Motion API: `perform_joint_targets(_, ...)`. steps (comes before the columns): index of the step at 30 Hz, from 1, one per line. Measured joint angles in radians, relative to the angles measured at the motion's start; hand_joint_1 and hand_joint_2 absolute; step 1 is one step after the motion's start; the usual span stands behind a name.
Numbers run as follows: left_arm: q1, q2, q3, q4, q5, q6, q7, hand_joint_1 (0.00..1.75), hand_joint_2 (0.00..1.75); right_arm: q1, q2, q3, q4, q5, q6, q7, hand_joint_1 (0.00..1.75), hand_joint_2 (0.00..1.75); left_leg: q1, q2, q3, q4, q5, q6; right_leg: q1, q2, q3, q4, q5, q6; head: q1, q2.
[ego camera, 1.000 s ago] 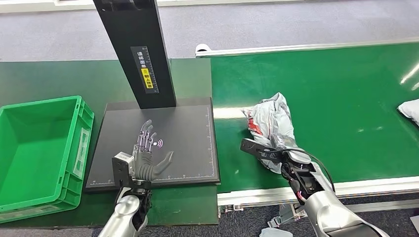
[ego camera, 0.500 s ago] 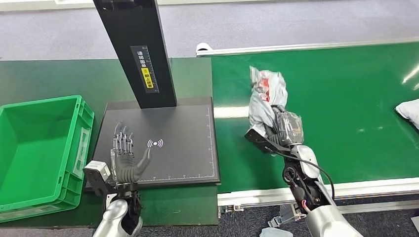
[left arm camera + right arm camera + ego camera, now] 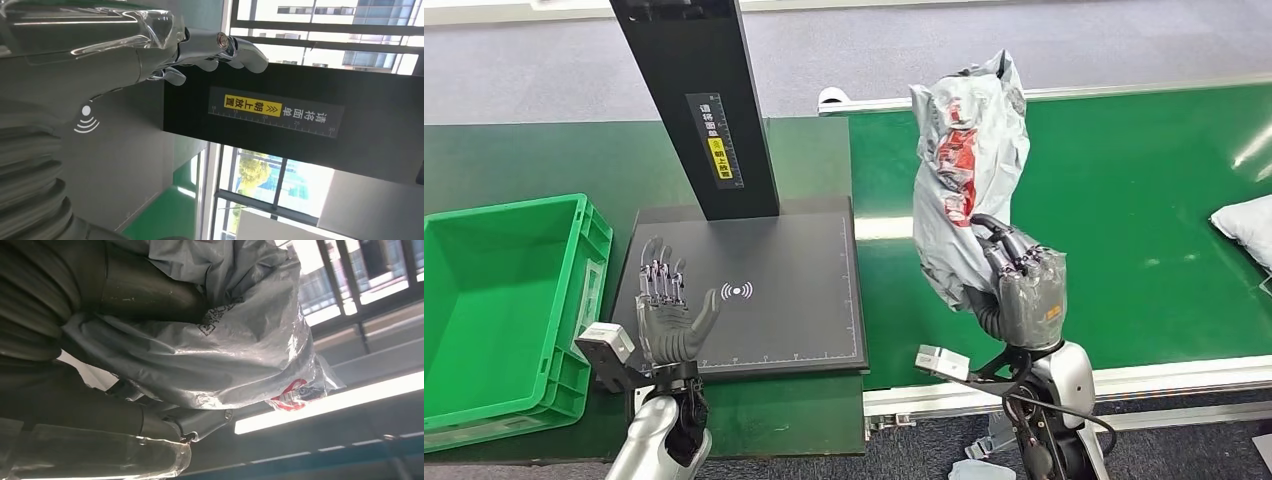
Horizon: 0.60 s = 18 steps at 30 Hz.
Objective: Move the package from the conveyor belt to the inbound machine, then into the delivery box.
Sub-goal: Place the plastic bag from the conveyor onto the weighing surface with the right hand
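My right hand [image 3: 1020, 283] grips the lower end of a grey plastic package [image 3: 964, 165] with red print and holds it upright, well above the green conveyor belt [image 3: 1124, 200]. In the right wrist view the thumb and fingers [image 3: 150, 300] wrap the crinkled package [image 3: 240, 355]. My left hand [image 3: 666, 312] stands upright with fingers apart and nothing in it, over the near left corner of the black inbound machine plate [image 3: 794, 290]. The left wrist view shows its fingers [image 3: 200, 50] in front of the machine's black post [image 3: 300, 120]. The green delivery box [image 3: 494, 300] sits left of the plate.
The machine's black post [image 3: 699, 100] with a yellow label rises at the back of the plate. A white package [image 3: 1244, 220] lies on the belt at the far right. The belt's metal edge [image 3: 1144, 378] runs along the near side.
My right hand has turned upright and lifted the package from the belt high into the air. My left hand has drifted slightly left and nearer along the plate.
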Motion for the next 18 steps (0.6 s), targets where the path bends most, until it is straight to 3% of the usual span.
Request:
perform_joint_targets(3,-0.002,-0.001,0.0,-0.007,-0.029,0.025,0.0,0.0,1.75,-0.03,-0.016,0.123,0.033,0.071,0.049,0.088,1.75,1.75,0.0,0.002,0.0,0.0,0.0,0.0,0.001,0.002,0.0,0.0,0.0,0.0,0.0,0.0)
perform_joint_targets(6,-0.011,-0.008,0.0,-0.014,-0.05,0.031,0.0,0.0,1.75,-0.098,-0.028,0.299,0.153,0.135,0.181,0.184,1.75,1.75,0.001,0.002,0.002,0.0,0.0,0.0,0.001,0.003,0.0,0.0,0.0,0.0,0.0,0.0)
perform_joint_targets(10,-0.021,-0.017,-0.002,-0.015,-0.056,0.031,0.0,0.0,1.75,-0.163,-0.024,0.487,0.361,0.148,0.303,0.211,1.75,1.75,0.001,-0.001,0.001,0.0,0.0,0.0,0.002,0.0,0.001,0.0,0.0,0.0,0.0,0.0)
perform_joint_targets(18,-0.034,-0.02,-0.005,-0.01,-0.056,0.031,0.0,0.0,1.75,-0.268,-0.014,0.641,0.549,0.138,0.386,0.231,1.75,1.75,0.0,0.003,0.004,0.0,0.0,0.0,0.001,0.002,0.002,0.0,0.0,0.0,0.0,0.0)
